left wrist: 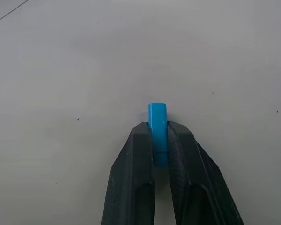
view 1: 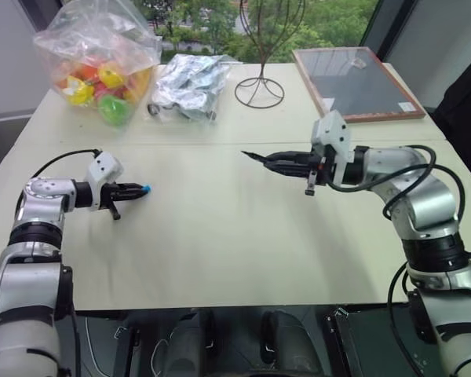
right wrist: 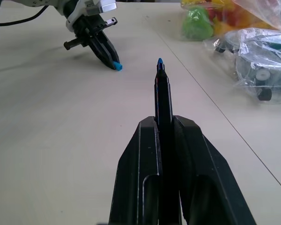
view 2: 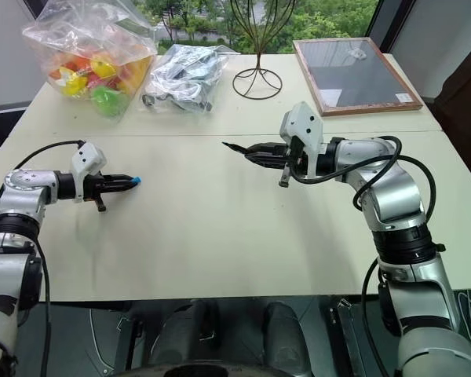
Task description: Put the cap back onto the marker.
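No writing can be read on anything. The left end effector (left wrist: 160, 140) pinches the cap (left wrist: 158, 123), a smooth light-blue plastic cylinder jutting past its fingertips, low over the matte pale surface (view 1: 220, 236). The right end effector (right wrist: 165, 131) clamps the marker (right wrist: 162, 96), a slim black stick held above the surface, its blue tip pointing toward the cap.

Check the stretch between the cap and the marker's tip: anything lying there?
Nothing: bare table separates the cap from the marker, as the left eye view shows.
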`<state>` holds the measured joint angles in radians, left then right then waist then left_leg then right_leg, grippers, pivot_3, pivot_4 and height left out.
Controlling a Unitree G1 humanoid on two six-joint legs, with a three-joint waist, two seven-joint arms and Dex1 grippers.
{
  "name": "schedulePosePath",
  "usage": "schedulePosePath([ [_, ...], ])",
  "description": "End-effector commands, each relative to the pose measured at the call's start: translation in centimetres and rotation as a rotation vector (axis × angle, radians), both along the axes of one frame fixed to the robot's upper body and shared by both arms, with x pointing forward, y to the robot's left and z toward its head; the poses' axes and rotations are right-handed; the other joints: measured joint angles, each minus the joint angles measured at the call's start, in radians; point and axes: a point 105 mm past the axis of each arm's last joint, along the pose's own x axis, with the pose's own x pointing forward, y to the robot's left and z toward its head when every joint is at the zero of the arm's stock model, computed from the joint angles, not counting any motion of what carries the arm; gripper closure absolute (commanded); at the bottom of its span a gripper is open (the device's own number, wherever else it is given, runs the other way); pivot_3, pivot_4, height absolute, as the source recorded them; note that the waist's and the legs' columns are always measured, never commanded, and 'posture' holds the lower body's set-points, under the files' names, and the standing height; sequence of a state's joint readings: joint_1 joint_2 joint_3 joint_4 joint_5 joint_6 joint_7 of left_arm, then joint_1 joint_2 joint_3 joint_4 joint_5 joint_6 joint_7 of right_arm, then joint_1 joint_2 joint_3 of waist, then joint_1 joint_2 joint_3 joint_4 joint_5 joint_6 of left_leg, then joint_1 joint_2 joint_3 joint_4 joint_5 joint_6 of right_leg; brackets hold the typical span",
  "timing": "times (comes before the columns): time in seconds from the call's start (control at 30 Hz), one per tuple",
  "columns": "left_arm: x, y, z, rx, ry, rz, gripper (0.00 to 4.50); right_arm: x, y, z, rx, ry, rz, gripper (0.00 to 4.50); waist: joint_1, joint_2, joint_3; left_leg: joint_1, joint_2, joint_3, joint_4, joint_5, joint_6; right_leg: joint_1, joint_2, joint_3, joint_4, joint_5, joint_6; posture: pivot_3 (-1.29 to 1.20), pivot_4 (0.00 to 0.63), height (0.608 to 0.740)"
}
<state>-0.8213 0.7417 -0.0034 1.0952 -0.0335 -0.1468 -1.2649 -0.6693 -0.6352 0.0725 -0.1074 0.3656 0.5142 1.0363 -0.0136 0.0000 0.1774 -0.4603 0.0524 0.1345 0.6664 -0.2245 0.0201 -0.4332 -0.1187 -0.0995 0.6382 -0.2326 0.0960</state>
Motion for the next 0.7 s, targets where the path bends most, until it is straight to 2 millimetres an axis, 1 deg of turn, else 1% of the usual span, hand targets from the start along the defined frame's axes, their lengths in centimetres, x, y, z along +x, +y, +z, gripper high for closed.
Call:
schedulePosePath([
  [0.03, 0.0, 0.2, 0.5, 0.017, -0.012, -0.005, 4.46, 0.1, -0.5, 0.9, -0.003, -0.049, -0.006, 4.5, 0.0, 0.0, 0.0, 0.0, 0.0, 0.0, 0.0, 0.0, 0.0, 0.0, 0.0, 0.0, 0.0, 0.0, 0.0, 0.0, 0.15, 0.74],
  [0.13, 0.7, -1.5, 3.3, 0.026, -0.09, -0.101, 4.46, 0.3, -1.5, 1.3, -0.09, -0.084, 0.021, 4.5, 0.003, 0.0, 0.0, 0.0, 0.0, 0.0, 0.0, 0.0, 0.0, 0.0, 0.0, 0.0, 0.0, 0.0, 0.0, 0.0, 0.15, 0.74],
  [0.23, 1.1, -3.3, 6.2, 0.034, -0.171, -0.193, 4.46, 0.7, -2.4, 2.4, -0.148, -0.123, 0.043, 4.5, 0.004, -0.001, 0.001, -0.001, 0.0, 0.0, 0.001, 0.0, 0.0, -0.001, 0.0, 0.0, 0.0, 0.0, 0.0, 0.0, 0.15, 0.74],
  [0.33, 1.2, -4.9, 8.1, 0.037, -0.23, -0.261, 4.46, 1.1, -2.9, 2.9, -0.192, -0.15, 0.056, 4.5, 0.001, -0.001, 0.001, -0.001, 0.0, 0.0, 0.001, 0.0, -0.001, -0.001, 0.0, 0.0, 0.0, 0.0, 0.0, 0.0, 0.15, 0.74],
  [0.43, 0.9, -8.2, 11.2, 0.023, -0.326, -0.381, 4.46, 1.6, -3.2, 3.0, -0.281, -0.19, 0.081, 4.5, 0.001, -0.001, 0.001, -0.001, 0.0, 0.0, 0.001, 0.002, -0.003, -0.001, 0.0, 0.0, 0.0, 0.0, 0.0, 0.0, 0.15, 0.74],
  [0.47, 0.7, -9.0, 11.8, 0.02, -0.343, -0.411, 4.46, 1.6, -3.2, 3.0, -0.3, -0.198, 0.092, 4.5, 0.001, -0.001, 0.001, -0.001, 0.0, 0.0, 0.001, 0.002, -0.004, -0.001, 0.0, 0.0, 0.0, 0.0, 0.0, 0.0, 0.15, 0.74],
  [0.5, 0.6, -9.4, 12.0, 0.019, -0.349, -0.426, 4.46, 1.6, -3.2, 2.9, -0.308, -0.202, 0.1, 4.5, 0.0, -0.001, 0.001, -0.001, 0.0, 0.001, 0.001, 0.002, -0.004, -0.001, 0.0, 0.0, 0.0, 0.0, 0.0, 0.0, 0.15, 0.74],
  [0.63, -0.5, -12.9, 13.2, 0.004, -0.397, -0.55, 4.46, 0.9, -1.5, 3.8, -0.293, -0.214, 0.189, 4.5, 0.0, -0.001, 0.001, -0.001, 0.0, 0.001, 0.001, 0.003, -0.004, -0.001, 0.0, 0.0, 0.001, 0.0, 0.0, 0.0, 0.15, 0.74],
  [0.7, -0.8, -13.7, 13.3, -0.002, -0.4, -0.573, 4.46, 0.8, -1.1, 3.9, -0.298, -0.22, 0.212, 4.5, 0.0, -0.001, 0.001, -0.001, 0.0, 0.001, 0.001, 0.003, -0.004, -0.001, 0.0, 0.0, 0.001, 0.0, 0.001, 0.0, 0.15, 0.74],
])
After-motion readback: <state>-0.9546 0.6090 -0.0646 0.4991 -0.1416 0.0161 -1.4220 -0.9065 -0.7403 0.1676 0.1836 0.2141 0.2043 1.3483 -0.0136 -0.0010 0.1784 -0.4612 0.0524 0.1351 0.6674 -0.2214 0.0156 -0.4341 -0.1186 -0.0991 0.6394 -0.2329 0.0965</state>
